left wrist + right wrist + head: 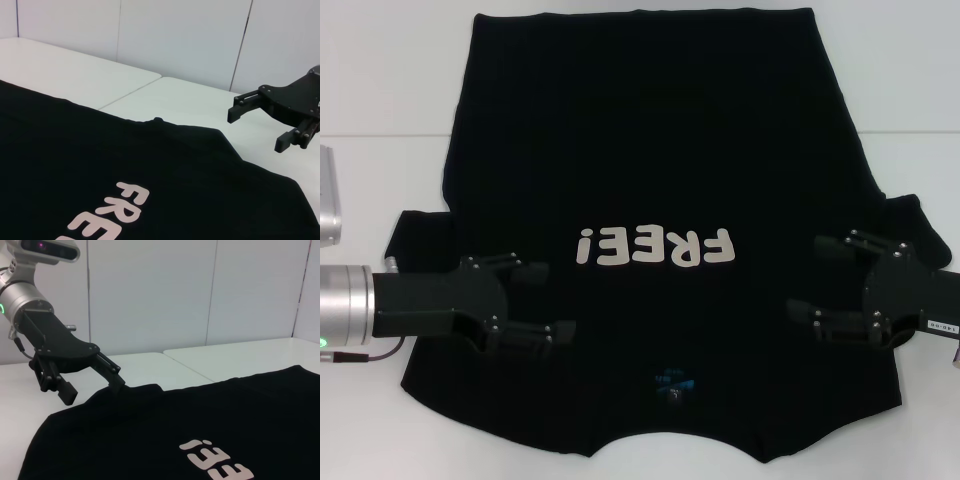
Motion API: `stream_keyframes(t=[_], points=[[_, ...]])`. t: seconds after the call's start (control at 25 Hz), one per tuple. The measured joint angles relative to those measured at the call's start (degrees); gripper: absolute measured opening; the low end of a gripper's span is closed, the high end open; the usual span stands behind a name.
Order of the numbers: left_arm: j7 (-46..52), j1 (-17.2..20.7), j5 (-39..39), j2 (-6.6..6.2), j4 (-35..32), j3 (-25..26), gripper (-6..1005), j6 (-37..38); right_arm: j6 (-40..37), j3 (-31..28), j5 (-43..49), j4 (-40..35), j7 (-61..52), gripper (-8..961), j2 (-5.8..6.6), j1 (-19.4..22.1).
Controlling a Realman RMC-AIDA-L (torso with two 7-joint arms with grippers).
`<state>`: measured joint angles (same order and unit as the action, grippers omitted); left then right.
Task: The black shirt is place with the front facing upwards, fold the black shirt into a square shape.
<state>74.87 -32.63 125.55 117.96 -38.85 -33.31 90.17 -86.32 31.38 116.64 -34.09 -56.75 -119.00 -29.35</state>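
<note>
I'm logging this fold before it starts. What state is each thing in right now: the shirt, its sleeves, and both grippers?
black shirt: spread flat on the white table, front up, "FREE!" lettering showing, not yet folded.
Sleeves: both spread out to the sides, unfolded.
left gripper: open, over the shirt's left side near the sleeve, holding nothing.
right gripper: open, over the shirt's right side near the sleeve, holding nothing.

Black shirt (660,160) spread flat, front up, white "FREE!" lettering, blue neck label nearest the robot
</note>
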Motion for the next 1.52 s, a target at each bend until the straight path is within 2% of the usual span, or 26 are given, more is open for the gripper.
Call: stream_keyframes(t=[0.6, 0.76, 0.84, 0.92, 0.96, 1.08, 1.2, 1.32, 1.52], points=[[0.23, 0.12, -0.06, -0.01, 0.00, 0.00, 934, -0.22, -0.20, 0.00, -0.01, -0.07, -0.20, 927, 0.00, 0.00], [7.14, -0.08, -0.70, -0.35, 0.02, 2.89, 933, 1.58, -0.17, -0.01, -0.01, -0.09, -0.23, 927, -0.01, -0.01], [16.20, -0.57, -0.89, -1.33, 0.40, 7.15, 933, 3.16, -0.10, -0.01, -0.01, -0.10, -0.27, 927, -0.01, -0.04], [24.12, -0.92, -0.92, -2.86, 1.55, 10.69, 933, 4.21, 0.07, -0.01, -0.01, -0.02, -0.32, 927, 0.01, -0.06], [27.54, -1.01, -0.93, -3.76, 2.36, 12.00, 933, 4.51, 0.09, 0.00, -0.01, 0.07, -0.33, 927, 0.02, -0.07], [38.67, -1.04, -0.92, -7.53, 5.97, 15.24, 932, 4.55, -0.13, 0.00, -0.01, 0.08, -0.64, 928, 0.05, 0.02], [48.11, -0.54, 0.13, -9.95, 7.10, 16.27, 932, 3.80, -0.25, -0.01, -0.01, 0.08, -0.96, 928, 0.17, 0.09], [59.07, 0.00, 3.30, -10.70, 6.82, 16.33, 932, 0.84, -0.26, 0.00, -0.01, 0.13, -0.98, 927, 0.17, 0.09], [63.38, 0.24, 7.25, -10.49, 7.44, 15.91, 933, -5.79, -0.26, 0.40, 0.05, -0.05, -0.99, 927, 0.01, 0.00]])
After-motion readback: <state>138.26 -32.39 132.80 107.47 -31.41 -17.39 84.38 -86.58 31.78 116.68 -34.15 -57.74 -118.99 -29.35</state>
